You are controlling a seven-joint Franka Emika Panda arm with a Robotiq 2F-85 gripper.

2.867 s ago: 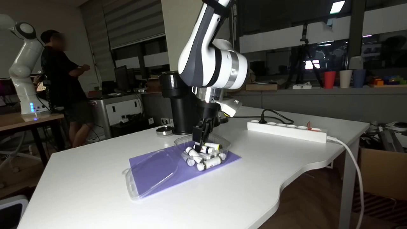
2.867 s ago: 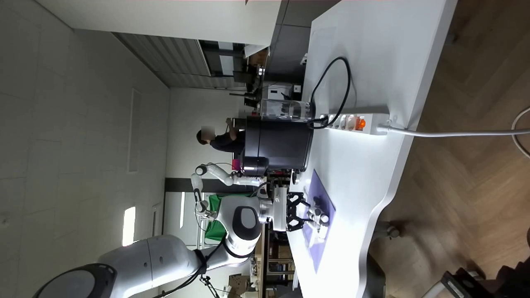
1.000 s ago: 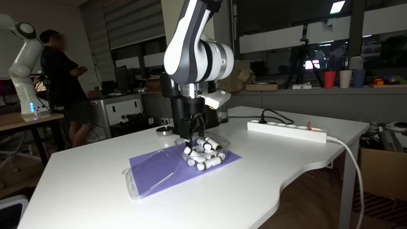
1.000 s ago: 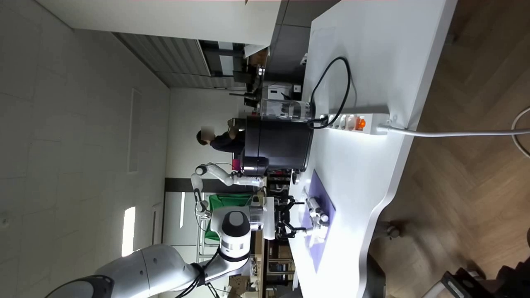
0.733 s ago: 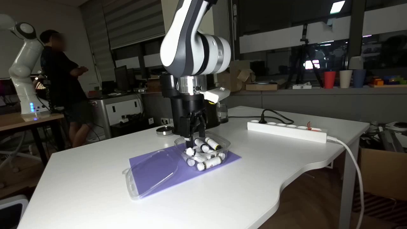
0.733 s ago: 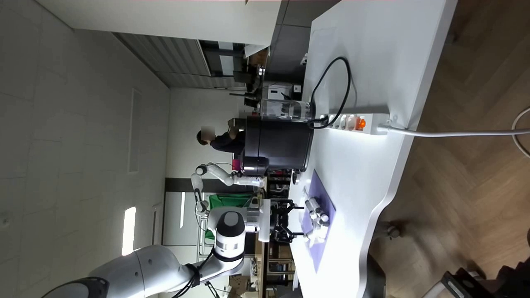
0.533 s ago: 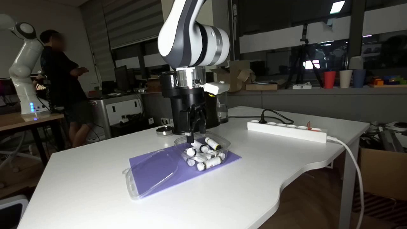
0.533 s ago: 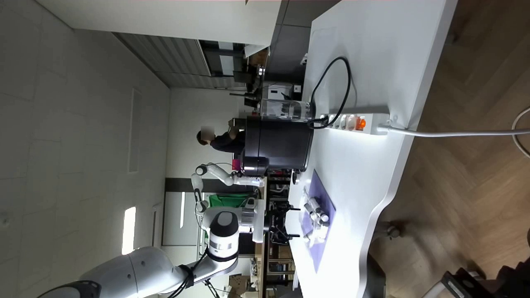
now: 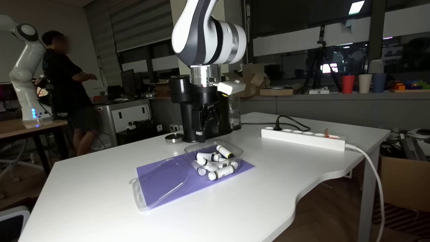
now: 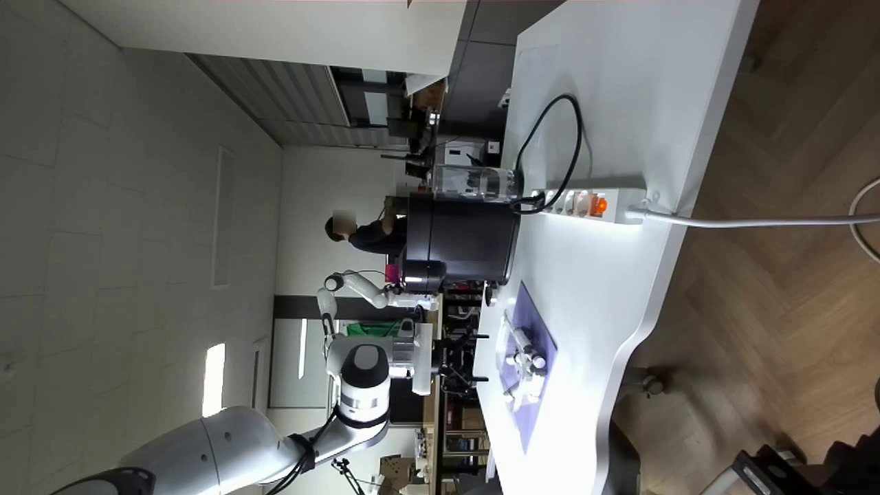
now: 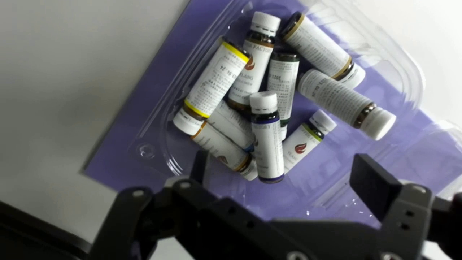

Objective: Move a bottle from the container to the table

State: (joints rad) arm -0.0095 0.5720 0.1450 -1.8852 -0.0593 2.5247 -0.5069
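Claw (image 10: 487,357) spread above container (image 9: 241,155); bottles (image 11: 267,148) overlap inside; lid (image 9: 160,185) beside, power strip (image 9: 302,139) well apart.

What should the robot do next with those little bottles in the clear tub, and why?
Probably lower the gripper toward the purple-banded bottle. The gripper hangs open and empty above the clear tub; in the wrist view that bottle appears to lie over neighbouring bottles, its base end showing between the fingers, so they could likely close across its width.
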